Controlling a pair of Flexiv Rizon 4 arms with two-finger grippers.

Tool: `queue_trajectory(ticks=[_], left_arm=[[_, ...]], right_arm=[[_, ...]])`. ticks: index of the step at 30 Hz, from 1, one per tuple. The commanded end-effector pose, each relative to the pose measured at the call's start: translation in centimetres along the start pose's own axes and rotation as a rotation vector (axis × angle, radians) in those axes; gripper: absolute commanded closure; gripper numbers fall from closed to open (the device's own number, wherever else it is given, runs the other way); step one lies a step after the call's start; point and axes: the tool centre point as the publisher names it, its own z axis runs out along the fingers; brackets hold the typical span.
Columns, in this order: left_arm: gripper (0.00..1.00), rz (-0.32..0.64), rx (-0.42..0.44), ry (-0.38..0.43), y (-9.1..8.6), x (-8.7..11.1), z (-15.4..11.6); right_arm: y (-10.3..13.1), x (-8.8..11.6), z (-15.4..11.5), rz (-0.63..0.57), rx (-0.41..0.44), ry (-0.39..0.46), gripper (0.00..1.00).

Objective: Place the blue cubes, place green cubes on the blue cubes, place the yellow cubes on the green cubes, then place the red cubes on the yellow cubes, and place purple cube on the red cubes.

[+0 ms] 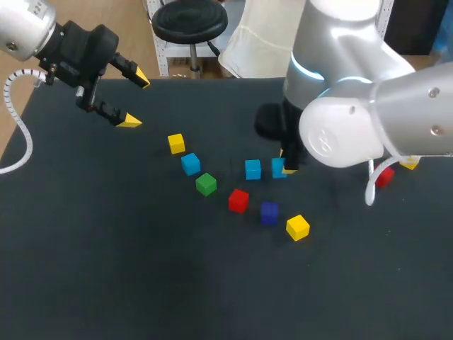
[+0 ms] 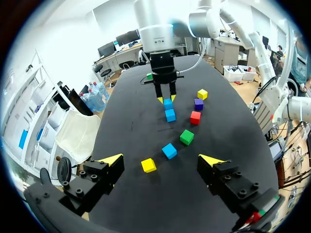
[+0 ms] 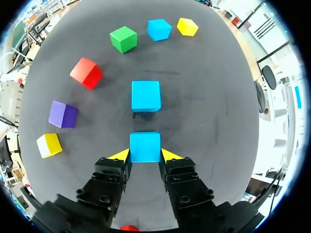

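Note:
My right gripper [image 3: 145,154] is shut on a blue cube [image 3: 145,146], low at the table's middle. A second blue cube [image 3: 146,95] lies just ahead of it. From above, the held cube [image 1: 279,168] sits right of that one [image 1: 253,168]. A third blue cube [image 1: 190,163], a green cube [image 1: 206,184], a red cube [image 1: 238,200], the purple cube [image 1: 269,212] and two yellow cubes [image 1: 176,143] [image 1: 298,227] lie around. My left gripper [image 1: 136,99] hangs open and empty over the far left, away from the cubes.
Another red cube [image 1: 384,177] and a yellow cube [image 1: 409,163] lie at the right, partly hidden by my right arm [image 1: 354,120]. In the left wrist view a further green cube [image 2: 149,76] shows beyond that arm. The black table [image 1: 106,269] fills the near side.

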Motion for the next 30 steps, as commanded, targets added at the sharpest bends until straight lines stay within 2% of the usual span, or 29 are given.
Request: queue_trajectory(ticks=[1,30], left_arm=[[0.0,0.003,-0.002,-0.001,-0.05,0.09,0.0],[0.0,0.003,-0.002,-0.001,-0.05,0.09,0.0]], right_arm=[[-0.45,-0.28,0.2,-0.003,-0.01,-0.003,1.0],[-0.19,-0.64,0.15,-0.014,-0.015,-0.012,1.0]])
